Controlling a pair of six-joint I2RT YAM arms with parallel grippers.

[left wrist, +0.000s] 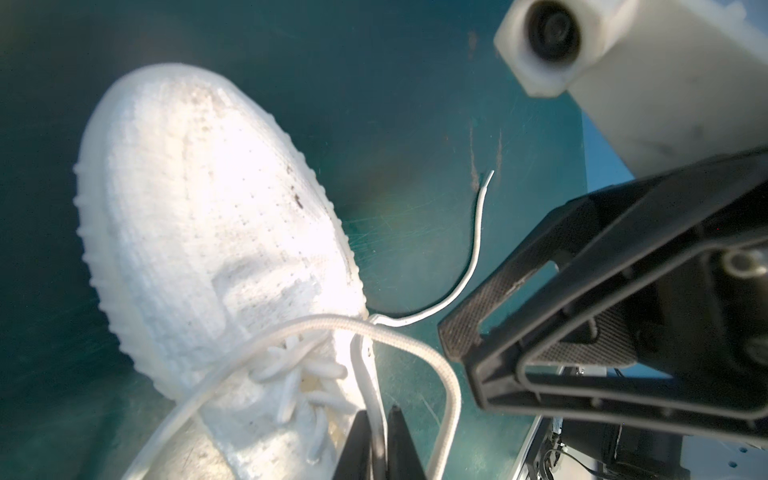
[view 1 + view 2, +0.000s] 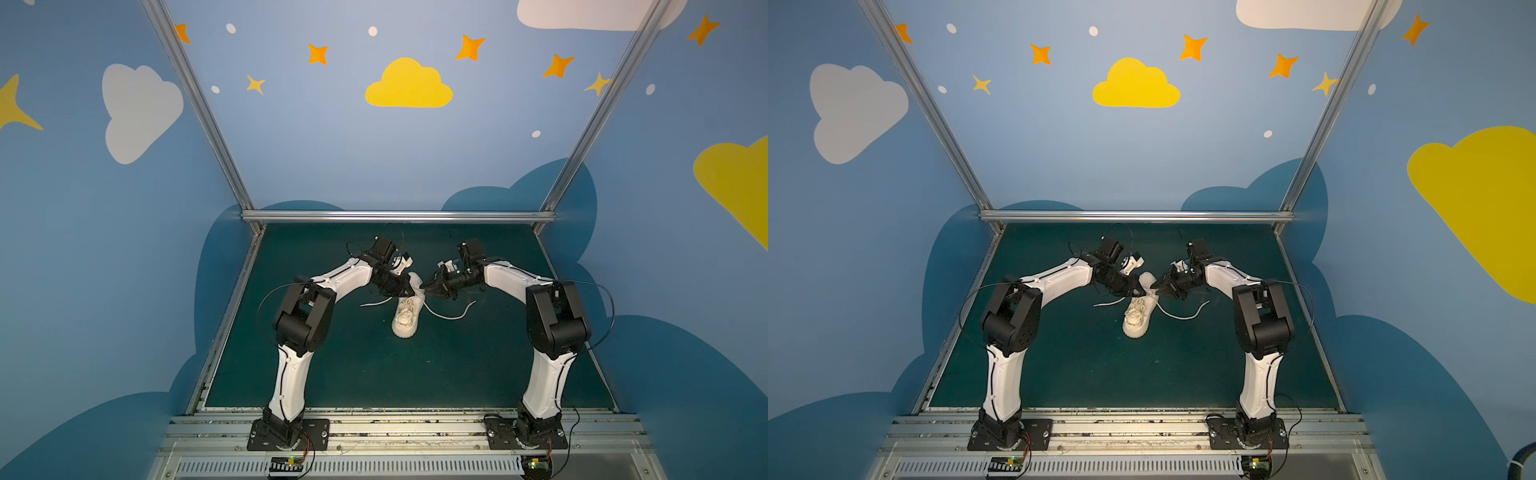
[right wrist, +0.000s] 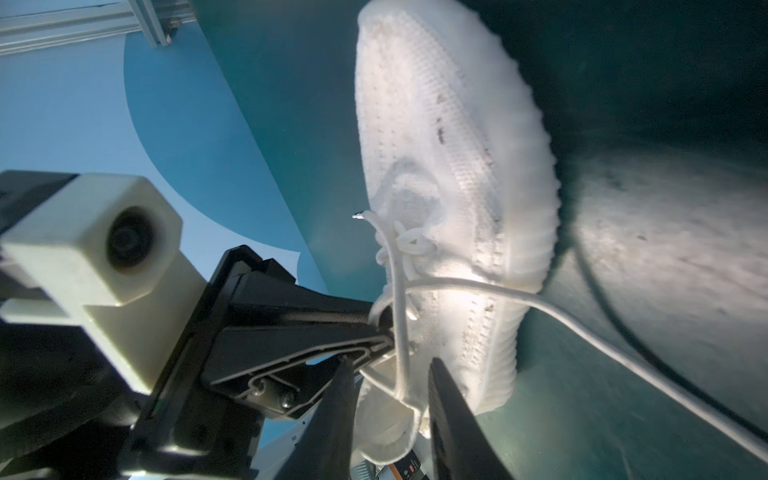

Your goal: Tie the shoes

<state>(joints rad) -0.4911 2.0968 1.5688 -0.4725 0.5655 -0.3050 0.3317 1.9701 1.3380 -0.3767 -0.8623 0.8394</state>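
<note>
Blue walls (image 2: 395,158) with cloud and star decals, aluminium frame (image 2: 399,216), dark green tabletop (image 2: 332,374). Left arm (image 2: 299,332) was bent in toward centre. Left lace end (image 2: 374,302) lay loose on the tabletop just left of the shoe (image 2: 405,320), under that arm's wrist. Left tool (image 2: 411,286) sat low over the shoe's forefoot. In the left wrist view the left tool (image 1: 379,411) had its fingers (image 1: 357,440) almost together, with one strand (image 1: 372,395) pinched between them. A second, thicker piece of the laces (image 1: 415,345) arched past, close to the lens.

The shoe stood upright on its sole mid-tabletop in both top views. Toe pointed to the back wall, heel to the arm bases. Knit upper was off-white with a few dark specks; sole edge was ribbed.

Right tool (image 2: 422,286) faced the left tool across the forefoot, tips near each other. In the right wrist view the right tool (image 3: 392,361) had its fingers (image 3: 453,415) apart. A loop (image 3: 399,332) of lace ran down through the gap; I couldn't tell if it touched either finger. Right lace end (image 2: 451,316) curved loose over the tabletop right of the shoe. Right arm (image 2: 552,324) mirrored the left arm.
</note>
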